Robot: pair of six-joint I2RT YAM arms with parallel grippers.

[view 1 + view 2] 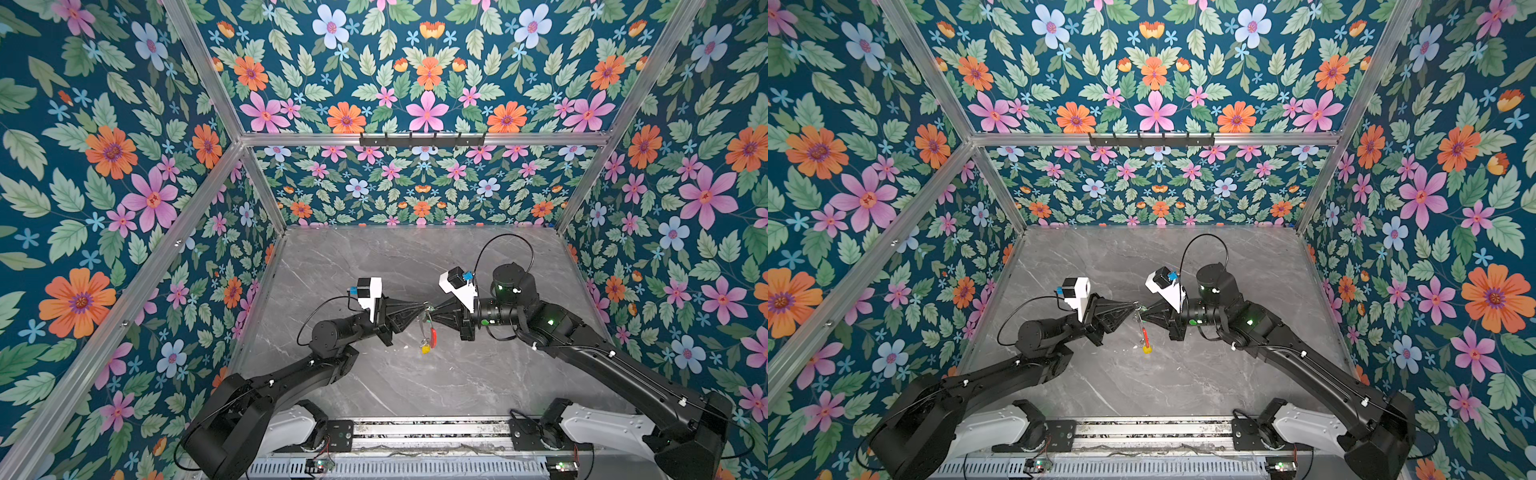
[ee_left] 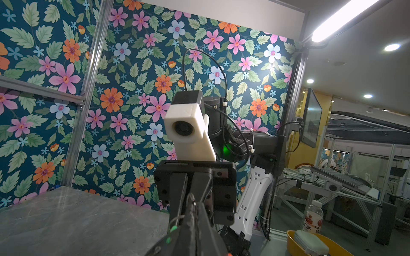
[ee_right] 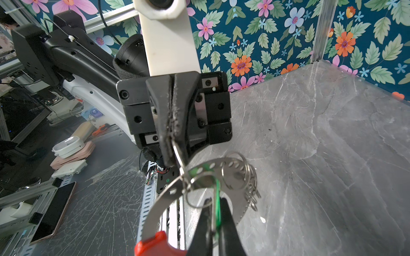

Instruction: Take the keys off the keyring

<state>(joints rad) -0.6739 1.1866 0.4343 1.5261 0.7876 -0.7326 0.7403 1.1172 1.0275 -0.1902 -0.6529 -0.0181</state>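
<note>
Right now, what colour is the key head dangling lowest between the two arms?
The key head is yellow, and it shows best in a top view.

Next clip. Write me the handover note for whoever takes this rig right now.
Left pincer: shut on a silver ring of the keyring, held in mid-air.
Right pincer: shut on the green key, facing the left.
Yellow key hangs at the keyring's low end, beside the red sleeve.
Done: neither key looks free yet.
Left: work both keys off.
</note>
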